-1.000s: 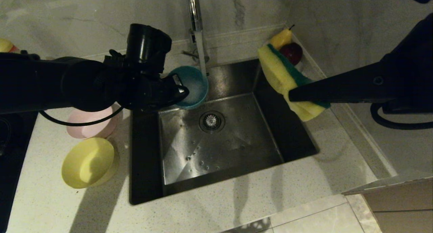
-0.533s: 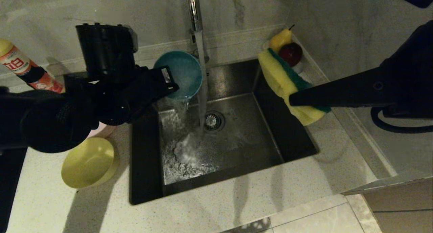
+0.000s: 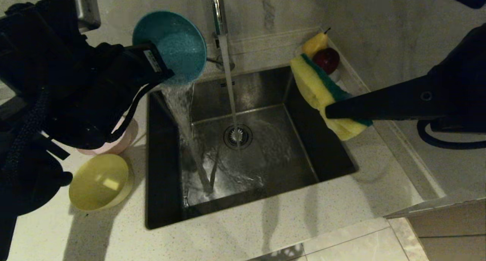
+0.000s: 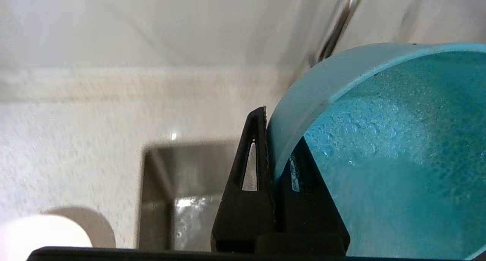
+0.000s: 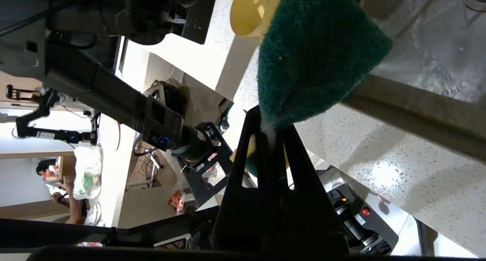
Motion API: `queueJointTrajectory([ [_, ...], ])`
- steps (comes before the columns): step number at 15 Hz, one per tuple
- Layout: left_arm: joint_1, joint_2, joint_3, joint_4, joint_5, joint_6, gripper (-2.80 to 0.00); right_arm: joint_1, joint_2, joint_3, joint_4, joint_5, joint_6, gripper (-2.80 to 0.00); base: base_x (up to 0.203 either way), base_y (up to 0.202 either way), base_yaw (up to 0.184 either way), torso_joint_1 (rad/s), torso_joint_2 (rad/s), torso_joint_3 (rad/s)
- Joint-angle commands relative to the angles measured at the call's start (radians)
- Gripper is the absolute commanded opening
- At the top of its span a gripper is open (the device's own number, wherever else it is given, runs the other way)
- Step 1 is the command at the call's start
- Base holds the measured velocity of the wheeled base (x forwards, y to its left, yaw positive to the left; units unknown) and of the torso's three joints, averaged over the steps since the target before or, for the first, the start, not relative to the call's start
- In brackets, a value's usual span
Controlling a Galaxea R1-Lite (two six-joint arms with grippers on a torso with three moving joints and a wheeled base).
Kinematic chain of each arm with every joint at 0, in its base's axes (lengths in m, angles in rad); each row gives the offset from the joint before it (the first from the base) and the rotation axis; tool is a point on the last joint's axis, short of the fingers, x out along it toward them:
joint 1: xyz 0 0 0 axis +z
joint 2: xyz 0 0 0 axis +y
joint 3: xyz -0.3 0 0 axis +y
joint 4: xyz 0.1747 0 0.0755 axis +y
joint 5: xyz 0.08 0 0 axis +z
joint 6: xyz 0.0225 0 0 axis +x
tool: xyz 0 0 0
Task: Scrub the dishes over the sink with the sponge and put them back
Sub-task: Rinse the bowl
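Three bowls, one sponge, one sink, water running.

On the counter (image 3: 243,238) at left sit one yellow bowl (image 3: 99,181) and one pale pink bowl (image 3: 120,139), partly hidden by the arm. The left gripper (image 3: 161,72) has its jaws clamped on the rim of the one light blue bowl (image 3: 171,44), tipped above the sink's (image 3: 265,166) left edge, spilling water into it. One chrome tap (image 3: 217,10) streams onto the drain strainer (image 3: 237,136). Over the sink's right rim, the right gripper (image 3: 329,110) pinches the one sponge (image 3: 319,90).
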Motion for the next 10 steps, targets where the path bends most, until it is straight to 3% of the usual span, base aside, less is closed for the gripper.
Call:
queueJointTrajectory([
  [1,-0.001,-0.046,0.020,-0.064,-0.001,0.010,-2.80,0.002,0.004,-0.003,0.002,0.002,0.001,-2.80,0.000,0.000,0.000,0.000,0.00,0.000],
  [7,-0.030,-0.170,0.076,-0.125,-0.079,0.047,-2.80,0.007,0.021,-0.004,0.002,0.002,0.000,-2.80,0.000,0.000,0.000,0.000,0.00,0.000],
  [10,-0.031,-0.176,0.119,-0.267,-0.116,0.047,-2.80,0.008,0.028,-0.006,0.002,0.003,-0.002,-2.80,0.000,0.000,0.000,0.000,0.00,0.000],
])
